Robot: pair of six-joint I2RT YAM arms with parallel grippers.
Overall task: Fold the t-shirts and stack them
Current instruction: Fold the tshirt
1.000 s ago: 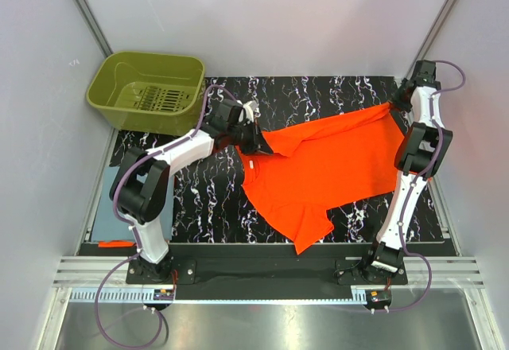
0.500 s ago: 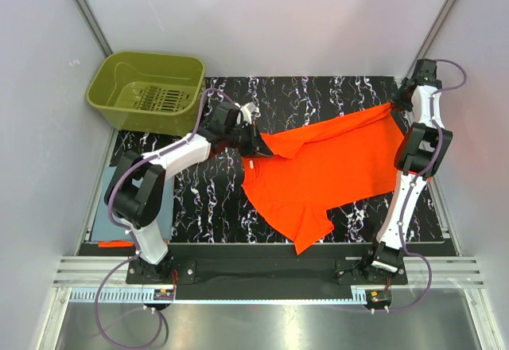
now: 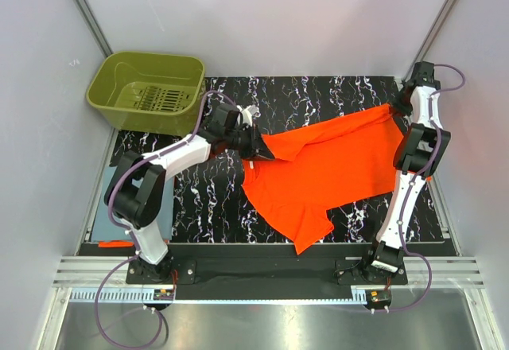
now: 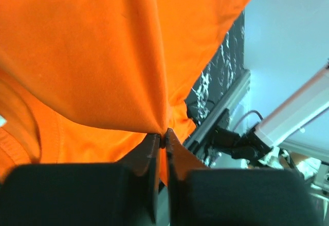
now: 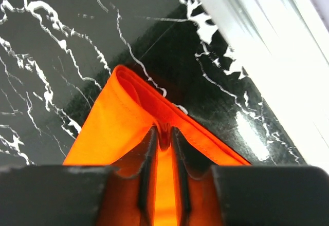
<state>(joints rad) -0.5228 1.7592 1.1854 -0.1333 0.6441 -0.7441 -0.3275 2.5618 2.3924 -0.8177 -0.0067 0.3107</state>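
From above, the bright orange short-sleeved cloth t-shirt (image 3: 318,167) lies slantwise on the black white-veined desk (image 3: 318,95), strung between the left gripper (image 3: 256,151) and the right gripper (image 3: 395,107). It has barely shifted in the last second, though the left elbow has swung outward. The left wrist view shows the left gripper (image 4: 163,136) pinched together on a gathered peak of cloth. The right wrist view shows the right gripper (image 5: 163,133) with jaws slightly apart around the hem, so the shirt is probably being let down flat for folding, though whether it still grips cannot be told.
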